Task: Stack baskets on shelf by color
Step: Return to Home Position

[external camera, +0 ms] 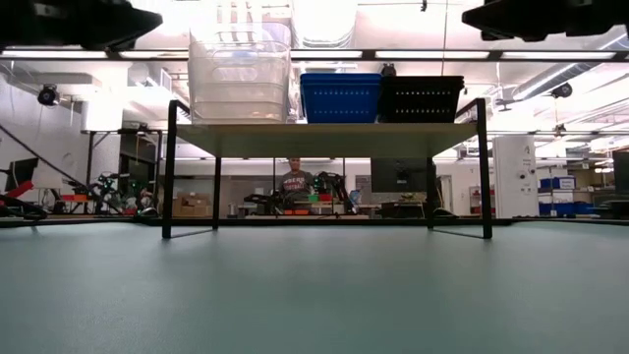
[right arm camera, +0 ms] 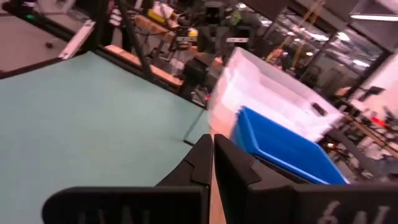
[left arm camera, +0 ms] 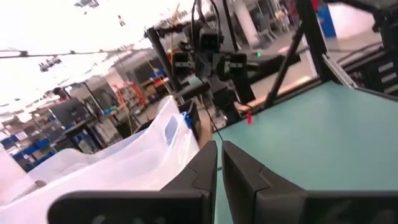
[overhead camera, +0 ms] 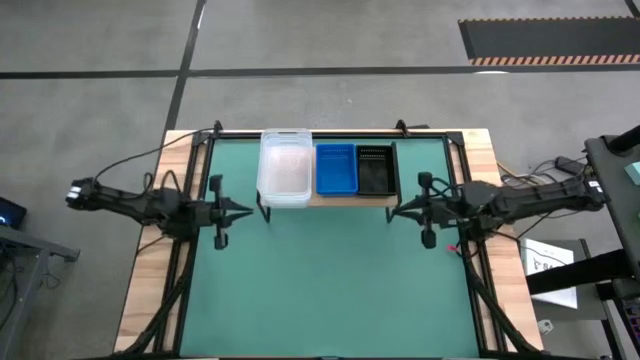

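Observation:
On the shelf (overhead camera: pixel 340 199) at the table's far side stand a stack of clear baskets (overhead camera: pixel 285 168) on the left, a blue basket (overhead camera: pixel 336 168) in the middle and a black basket (overhead camera: pixel 375 168) on the right; the low view shows the clear stack (external camera: pixel 241 81), the blue basket (external camera: pixel 340 98) and the black basket (external camera: pixel 421 98) resting on the board. My left gripper (overhead camera: pixel 250 211) hovers shut at the table's left, pointing level toward the right. My right gripper (overhead camera: pixel 392 211) hovers shut at the right, pointing left. Both hold nothing.
The green table (overhead camera: pixel 330 290) lies bare in front of the shelf. Black frame rails (overhead camera: pixel 190 250) run along both sides. A person (external camera: pixel 294 181) sits in the room beyond the table. Papers (overhead camera: pixel 548 262) lie off the table's right.

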`<state>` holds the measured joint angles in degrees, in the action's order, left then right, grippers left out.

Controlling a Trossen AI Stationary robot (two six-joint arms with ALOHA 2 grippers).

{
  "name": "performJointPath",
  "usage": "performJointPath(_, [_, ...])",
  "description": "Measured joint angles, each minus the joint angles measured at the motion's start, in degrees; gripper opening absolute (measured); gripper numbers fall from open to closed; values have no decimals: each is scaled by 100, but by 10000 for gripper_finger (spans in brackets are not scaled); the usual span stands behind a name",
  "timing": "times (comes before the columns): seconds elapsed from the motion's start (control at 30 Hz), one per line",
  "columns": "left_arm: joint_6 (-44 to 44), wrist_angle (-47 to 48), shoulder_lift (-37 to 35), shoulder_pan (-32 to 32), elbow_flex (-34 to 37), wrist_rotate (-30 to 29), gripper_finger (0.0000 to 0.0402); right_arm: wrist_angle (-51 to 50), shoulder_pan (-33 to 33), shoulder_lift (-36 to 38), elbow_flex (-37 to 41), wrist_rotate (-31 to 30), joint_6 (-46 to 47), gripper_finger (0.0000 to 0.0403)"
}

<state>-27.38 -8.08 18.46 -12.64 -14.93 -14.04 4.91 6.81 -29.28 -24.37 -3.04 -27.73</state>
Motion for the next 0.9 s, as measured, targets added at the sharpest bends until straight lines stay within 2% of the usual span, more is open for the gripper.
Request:
performJointPath(0.33, [-2,-95,-1822,-1,976,10,8,27,-264,1375,775,-151,84,8])
performJointPath(0.5, [-10,-635,-1468,-1,1238,-39,8,-35,-262,2417,1226,-102,68,9])
performJointPath(0.6, [-10,-573,-1318,-3,1356,-66,8,100,-259,2925,1566,6,55,8])
performJointPath(0.7, [-4,-588,-1193,0,1356,-79,8,211,-255,2853,1889,247,300,8])
performJointPath(0.8, [-6,-579,-1024,0,1359,-106,8,1081,-245,2519,2227,701,477,8])
performJointPath(0.9, [-4,-598,-879,-2,1363,-124,8,923,-245,2260,2364,775,610,8])
